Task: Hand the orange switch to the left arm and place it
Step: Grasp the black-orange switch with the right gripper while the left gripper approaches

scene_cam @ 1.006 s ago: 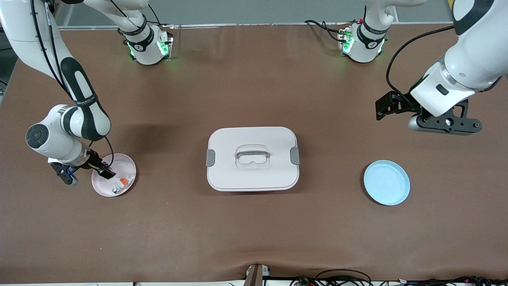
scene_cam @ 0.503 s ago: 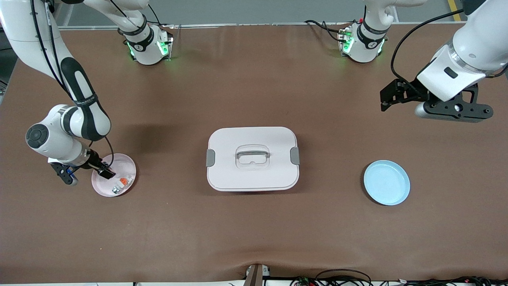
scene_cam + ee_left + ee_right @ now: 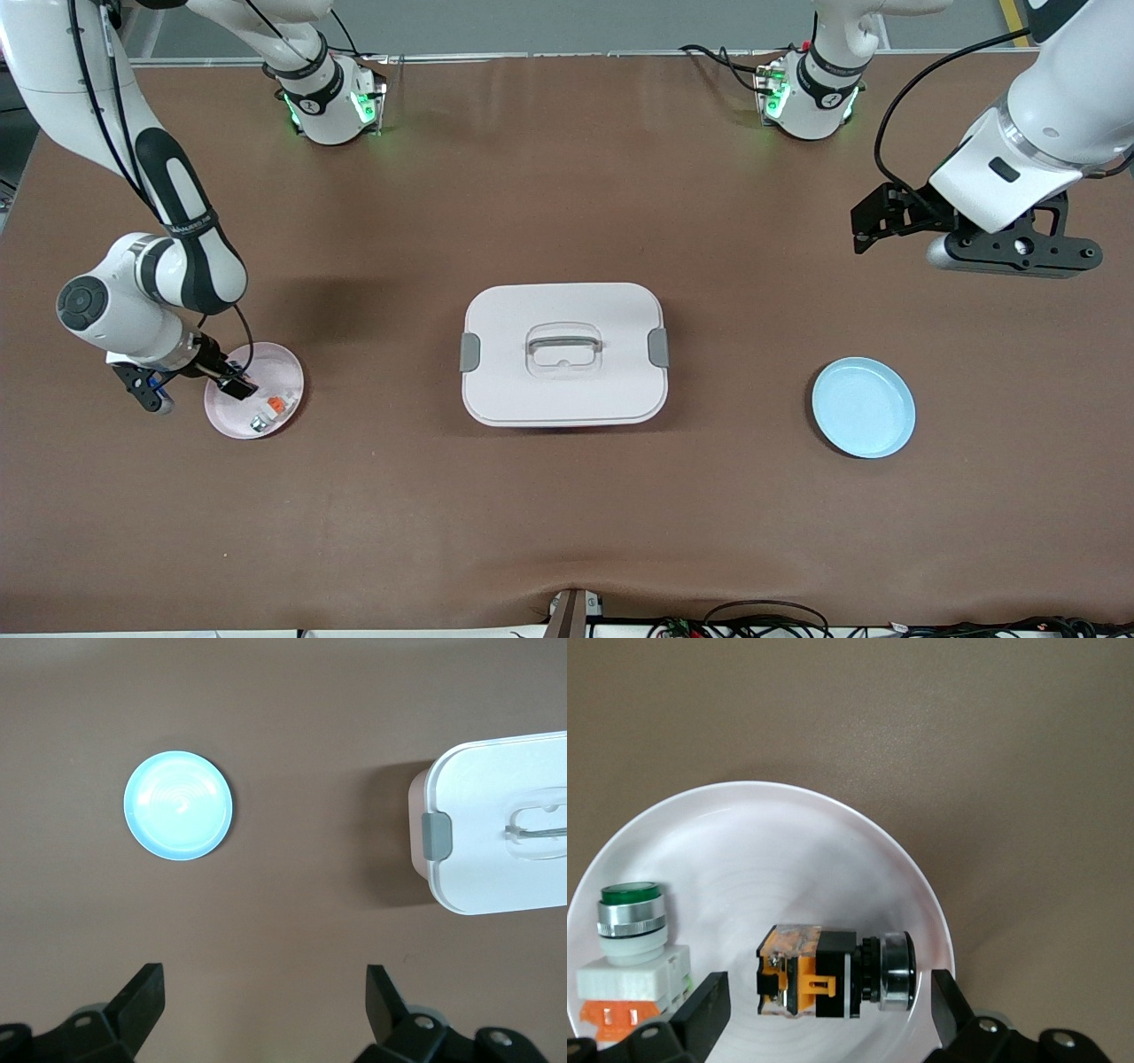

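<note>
The orange switch (image 3: 833, 974) lies on its side on a pink plate (image 3: 788, 842), black body, orange middle, silvery end. My right gripper (image 3: 828, 1005) is open and low over it, one finger off each end of the switch, neither touching. In the front view this gripper (image 3: 232, 383) covers the switch on the pink plate (image 3: 285, 372). My left gripper (image 3: 864, 226) is open and empty, up in the air over bare table toward the left arm's end; it also shows in the left wrist view (image 3: 264, 1001). The white box (image 3: 505, 381) sits mid-table, lid on.
A white-and-grey part with a green cap and orange base (image 3: 629, 948) lies beside the switch on the pink plate, seen too in the front view (image 3: 276, 405). An empty blue plate (image 3: 864, 408) sits toward the left arm's end, beside the box (image 3: 496, 815).
My left gripper has shifted a little toward the left arm's end and the robots' side of the table. The right arm and the switch have not moved.
</note>
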You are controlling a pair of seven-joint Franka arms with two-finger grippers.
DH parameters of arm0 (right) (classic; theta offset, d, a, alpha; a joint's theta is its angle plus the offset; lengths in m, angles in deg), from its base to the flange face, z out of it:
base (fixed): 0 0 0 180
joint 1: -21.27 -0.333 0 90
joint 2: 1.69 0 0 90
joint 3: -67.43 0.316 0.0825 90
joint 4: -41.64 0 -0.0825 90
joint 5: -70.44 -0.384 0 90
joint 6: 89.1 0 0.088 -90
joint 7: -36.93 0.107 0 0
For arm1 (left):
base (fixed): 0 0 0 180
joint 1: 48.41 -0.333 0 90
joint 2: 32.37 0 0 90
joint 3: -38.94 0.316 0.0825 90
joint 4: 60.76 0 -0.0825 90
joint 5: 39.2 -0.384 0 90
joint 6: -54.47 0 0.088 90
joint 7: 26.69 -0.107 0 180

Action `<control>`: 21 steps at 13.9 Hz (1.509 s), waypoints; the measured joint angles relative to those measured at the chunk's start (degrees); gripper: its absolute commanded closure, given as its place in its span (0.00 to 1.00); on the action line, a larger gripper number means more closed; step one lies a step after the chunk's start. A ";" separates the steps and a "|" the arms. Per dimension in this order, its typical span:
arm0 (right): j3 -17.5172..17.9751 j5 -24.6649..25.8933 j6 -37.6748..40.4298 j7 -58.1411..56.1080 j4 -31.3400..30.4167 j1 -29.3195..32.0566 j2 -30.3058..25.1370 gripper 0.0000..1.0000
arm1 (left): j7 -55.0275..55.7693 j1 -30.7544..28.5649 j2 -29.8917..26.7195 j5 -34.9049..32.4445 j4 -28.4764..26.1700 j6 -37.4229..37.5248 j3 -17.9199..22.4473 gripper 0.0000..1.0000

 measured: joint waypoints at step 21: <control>0.15 0.00 1.39 -0.81 0.35 -0.13 1.02 1.00 | 0.03 -0.17 -0.47 -0.13 0.27 0.10 -1.79 0.00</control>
